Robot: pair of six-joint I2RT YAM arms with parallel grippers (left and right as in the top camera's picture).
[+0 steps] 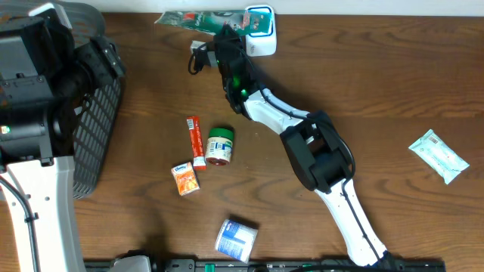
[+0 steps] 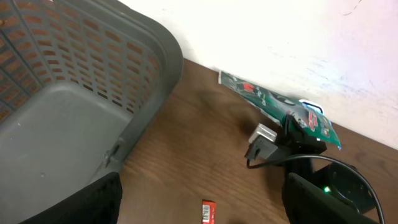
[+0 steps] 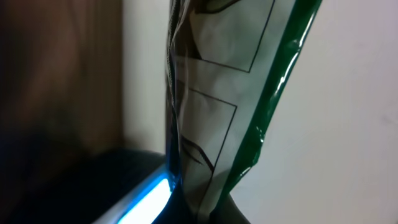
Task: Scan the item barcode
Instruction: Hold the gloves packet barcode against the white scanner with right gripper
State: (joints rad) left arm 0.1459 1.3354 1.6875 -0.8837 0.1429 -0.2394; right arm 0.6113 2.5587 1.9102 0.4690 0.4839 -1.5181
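The green packet (image 1: 198,20) is gripped by the closed right claw (image 1: 221,36) at the far edge of the bench (image 1: 393,83), with one end at the white scanner (image 1: 261,34); the scanner's blue light is seen just beside the packet in the right wrist view. The left claw (image 2: 199,193) is held wide open and empty by the grey basket (image 1: 94,136) on the left. A red sachet (image 1: 195,140), a green-lidded jar (image 1: 219,146) and an orange packet (image 1: 185,180) are seen lying mid-bench.
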